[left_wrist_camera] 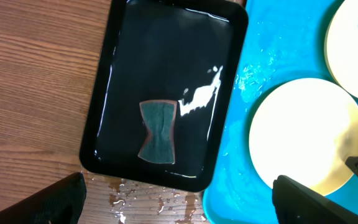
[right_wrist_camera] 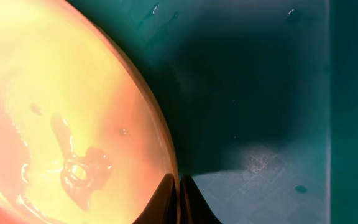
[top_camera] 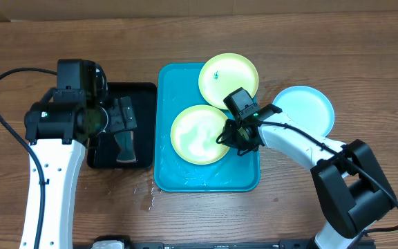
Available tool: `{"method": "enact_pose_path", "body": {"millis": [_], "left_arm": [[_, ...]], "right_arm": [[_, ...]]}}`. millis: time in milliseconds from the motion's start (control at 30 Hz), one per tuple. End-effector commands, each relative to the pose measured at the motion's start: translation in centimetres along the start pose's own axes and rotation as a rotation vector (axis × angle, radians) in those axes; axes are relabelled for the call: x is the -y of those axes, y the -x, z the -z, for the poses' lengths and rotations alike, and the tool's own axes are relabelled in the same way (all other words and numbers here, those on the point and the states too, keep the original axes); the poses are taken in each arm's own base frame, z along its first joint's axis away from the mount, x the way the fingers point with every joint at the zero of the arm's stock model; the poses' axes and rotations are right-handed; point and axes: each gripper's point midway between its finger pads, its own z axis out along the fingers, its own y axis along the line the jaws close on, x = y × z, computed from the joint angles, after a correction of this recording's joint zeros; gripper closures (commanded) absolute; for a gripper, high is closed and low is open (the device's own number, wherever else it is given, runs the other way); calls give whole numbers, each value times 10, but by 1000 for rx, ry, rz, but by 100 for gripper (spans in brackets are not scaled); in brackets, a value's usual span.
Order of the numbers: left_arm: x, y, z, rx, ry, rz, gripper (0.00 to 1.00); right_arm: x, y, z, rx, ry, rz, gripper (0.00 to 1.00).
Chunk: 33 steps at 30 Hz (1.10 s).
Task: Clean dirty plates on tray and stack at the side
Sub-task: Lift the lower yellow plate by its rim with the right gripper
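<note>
Hovering over the black tray [left_wrist_camera: 135,50] at the left of the desk [top_camera: 61,41], the left tool [left_wrist_camera: 178,202] stands wide open with nothing in it. The sponge [left_wrist_camera: 158,132] lies flat in shallow water below it. Drops of water [top_camera: 147,197] sit on the desk just beside the turquoise tray [top_camera: 185,176].

In that tray lies the nearer yellow-green plate [top_camera: 195,135]. The farther yellow-green plate [top_camera: 228,77] lies across the tray's back rim with a dark speck on it, and its edge appears to overlap the nearer one. The right tool [top_camera: 239,135] is closed tight at the nearer plate's right rim. Its wrist view shows wet smears on the plate, but not whether the rim is actually pinched. The blue plate [top_camera: 306,111] rests on the desk just right of the tray.

The main risk looks like a failed lift. A wet rim could slip from so narrow a pinch, or the tips may have shut beside it. Raising the plate could also nudge the farther plate off the rim.
</note>
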Motion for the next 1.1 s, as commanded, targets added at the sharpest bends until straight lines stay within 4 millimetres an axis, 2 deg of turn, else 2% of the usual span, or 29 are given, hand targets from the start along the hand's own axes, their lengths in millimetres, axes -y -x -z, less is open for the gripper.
{"method": "enact_pose_path", "body": {"millis": [0,100,233,1067], "left_arm": [[-4,5,23,80,0,30,4],[-12,6,36,130,35,47,0],[-18,5,43,154,64,49,0],[-17,5,37,132,65,46,0]], "right_arm": [[2,-2,-2,1,-11,7,96],[2,-2,-2,1,-11,7,96],[2,-2,-2,1,-10,6,96],[0,-2,-2,-3,-2,3,96]]}}
